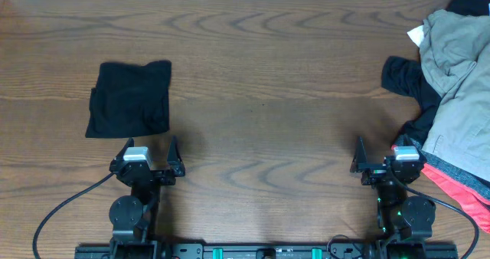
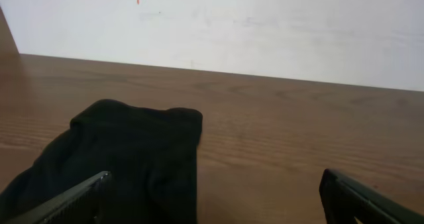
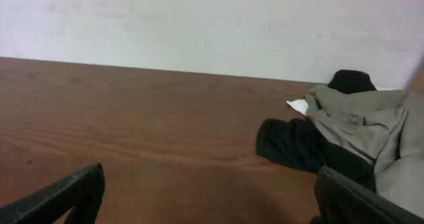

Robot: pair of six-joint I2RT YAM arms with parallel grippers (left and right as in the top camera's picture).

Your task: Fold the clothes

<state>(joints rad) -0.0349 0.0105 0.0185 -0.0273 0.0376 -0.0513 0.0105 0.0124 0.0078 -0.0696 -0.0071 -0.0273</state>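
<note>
My left gripper (image 1: 149,149) and right gripper (image 1: 380,153) both stand wide, holding nothing; folded black garment (image 1: 129,98) just ahead of the left, heaped clothes (image 1: 459,83) beside the right

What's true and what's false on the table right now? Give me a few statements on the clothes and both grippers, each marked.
1. A black garment lies folded on the left part of the table. True.
2. The left gripper is shut on that black garment. False: its jaws stand open and hold nothing; the garment lies just ahead of it.
3. A pile of clothes sits at the table's right edge, with a khaki-grey garment on top. True.
4. The right gripper holds the coral-pink garment. False: it is open and empty; the pink piece lies at the pile's near edge.
5. The folded black garment is spread flat with its sleeves out. False: it is a compact rectangle.
</note>
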